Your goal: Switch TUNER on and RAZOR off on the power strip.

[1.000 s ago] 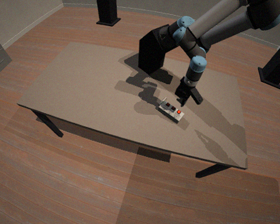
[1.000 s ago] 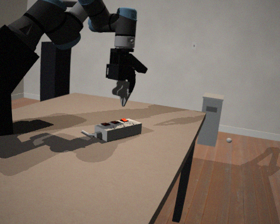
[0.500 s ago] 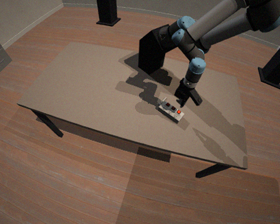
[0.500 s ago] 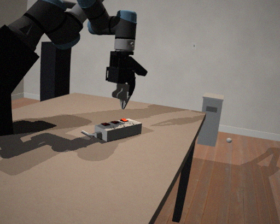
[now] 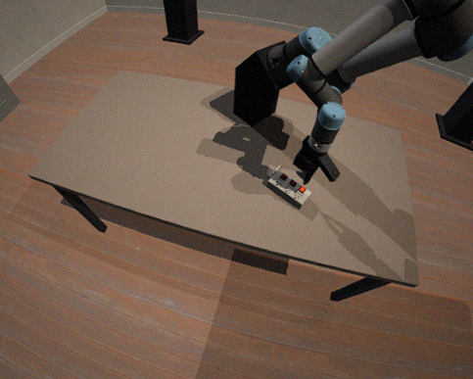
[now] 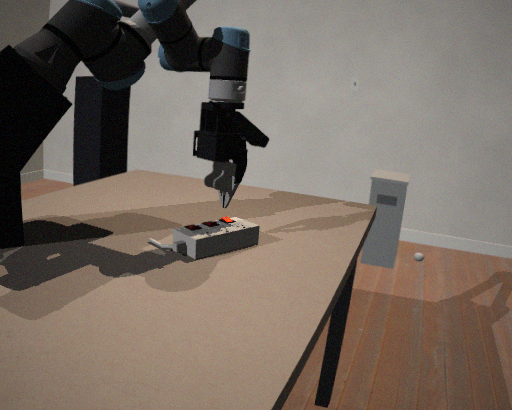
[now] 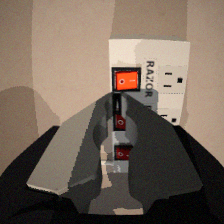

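Note:
A white power strip (image 5: 289, 186) lies right way up on the table, also seen in the exterior view (image 6: 216, 237) and the wrist view (image 7: 150, 90). It has three rocker switches in a row. The end switch labelled RAZOR (image 7: 125, 81) glows bright orange-red (image 5: 302, 189) (image 6: 227, 219). The two other switches (image 7: 120, 121) (image 7: 121, 152) are dark red; their labels are hidden behind my fingers. My gripper (image 6: 225, 199) (image 5: 307, 178) is shut and empty, pointing straight down a little above the strip, near the RAZOR end. Its tips show in the wrist view (image 7: 118, 102).
A short cable stub (image 6: 159, 244) sticks out of the strip's far end. The arm's dark base block (image 5: 256, 83) stands on the table behind the strip. A grey cabinet (image 6: 386, 218) and a small ball (image 6: 418, 256) are on the floor beyond the table edge.

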Controlling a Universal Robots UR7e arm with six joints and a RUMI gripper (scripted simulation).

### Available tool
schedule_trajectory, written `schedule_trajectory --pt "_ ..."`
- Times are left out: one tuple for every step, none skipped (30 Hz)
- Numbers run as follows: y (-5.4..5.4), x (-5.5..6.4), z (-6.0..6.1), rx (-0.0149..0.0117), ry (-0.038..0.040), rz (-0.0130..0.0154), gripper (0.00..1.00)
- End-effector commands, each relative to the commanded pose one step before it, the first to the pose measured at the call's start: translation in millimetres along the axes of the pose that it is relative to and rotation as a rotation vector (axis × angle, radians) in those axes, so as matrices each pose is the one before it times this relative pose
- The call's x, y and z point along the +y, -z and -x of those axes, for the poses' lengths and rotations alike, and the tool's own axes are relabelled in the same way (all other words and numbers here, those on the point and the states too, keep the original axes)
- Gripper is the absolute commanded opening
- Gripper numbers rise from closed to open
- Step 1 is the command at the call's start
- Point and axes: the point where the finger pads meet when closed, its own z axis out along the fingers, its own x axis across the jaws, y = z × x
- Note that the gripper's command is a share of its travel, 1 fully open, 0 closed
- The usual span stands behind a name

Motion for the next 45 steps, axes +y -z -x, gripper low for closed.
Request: schedule_trajectory --pt "-7.16 -0.3 -0.69 0.00198 0.00019 -0.00068 0.0" --pt "0.0 0.0 0.0 0.0 0.0 0.0 0.0" --pt "0.0 0.0 0.0 0.0 0.0 0.0 0.0" --pt "-1.06 0.0 -0.05 0.0 0.0 0.0 0.0" --pt "-1.0 0.0 -0.04 0.0 0.0 0.0 0.0" --pt "-0.93 0.0 -0.03 0.0 0.0 0.0 0.0" --pt "-0.86 0.0 -0.02 0.0 0.0 0.0 0.0" --pt "-0.79 0.0 -0.03 0.0 0.0 0.0 0.0" --pt "-0.72 0.0 -0.03 0.0 0.0 0.0 0.0" --pt "-0.64 0.0 -0.03 0.0 0.0 0.0 0.0" --pt "-0.57 0.0 -0.02 0.0 0.0 0.0 0.0" --pt "-0.49 0.0 -0.02 0.0 0.0 0.0 0.0" --pt "-0.42 0.0 -0.01 0.0 0.0 0.0 0.0" --pt "-0.35 0.0 -0.01 0.0 0.0 0.0 0.0" --pt "-0.28 0.0 -0.01 0.0 0.0 0.0 0.0" --pt "-0.22 0.0 -0.01 0.0 0.0 0.0 0.0" --pt "-0.16 0.0 0.0 0.0 0.0 0.0 0.0" --pt "-0.11 0.0 0.0 0.0 0.0 0.0 0.0" --pt "0.0 0.0 0.0 0.0 0.0 0.0 0.0" --pt "0.0 0.0 0.0 0.0 0.0 0.0 0.0" --pt "-0.07 0.0 0.0 0.0 0.0 0.0 0.0" --pt "-0.04 0.0 0.0 0.0 0.0 0.0 0.0" --pt "-0.01 0.0 0.0 0.0 0.0 0.0 0.0" --pt "0.0 0.0 0.0 0.0 0.0 0.0 0.0" --pt "0.0 0.0 0.0 0.0 0.0 0.0 0.0" --pt "0.0 0.0 0.0 0.0 0.0 0.0 0.0" --pt "0.0 0.0 0.0 0.0 0.0 0.0 0.0" --pt "0.0 0.0 0.0 0.0 0.0 0.0 0.0" --pt "0.0 0.0 0.0 0.0 0.0 0.0 0.0" --pt "0.0 0.0 0.0 0.0 0.0 0.0 0.0" --pt "0.0 0.0 0.0 0.0 0.0 0.0 0.0" --pt "0.0 0.0 0.0 0.0 0.0 0.0 0.0" --pt "0.0 0.0 0.0 0.0 0.0 0.0 0.0" --pt "0.0 0.0 0.0 0.0 0.0 0.0 0.0" --pt "0.0 0.0 0.0 0.0 0.0 0.0 0.0" --pt "0.0 0.0 0.0 0.0 0.0 0.0 0.0" --pt "0.0 0.0 0.0 0.0 0.0 0.0 0.0" --pt "0.0 0.0 0.0 0.0 0.0 0.0 0.0" --pt "0.0 0.0 0.0 0.0 0.0 0.0 0.0" --pt "0.0 0.0 0.0 0.0 0.0 0.0 0.0" --pt "0.0 0.0 0.0 0.0 0.0 0.0 0.0" --pt "0.0 0.0 0.0 0.0 0.0 0.0 0.0" --pt "0.0 0.0 0.0 0.0 0.0 0.0 0.0" --pt "0.0 0.0 0.0 0.0 0.0 0.0 0.0" --pt "0.0 0.0 0.0 0.0 0.0 0.0 0.0"
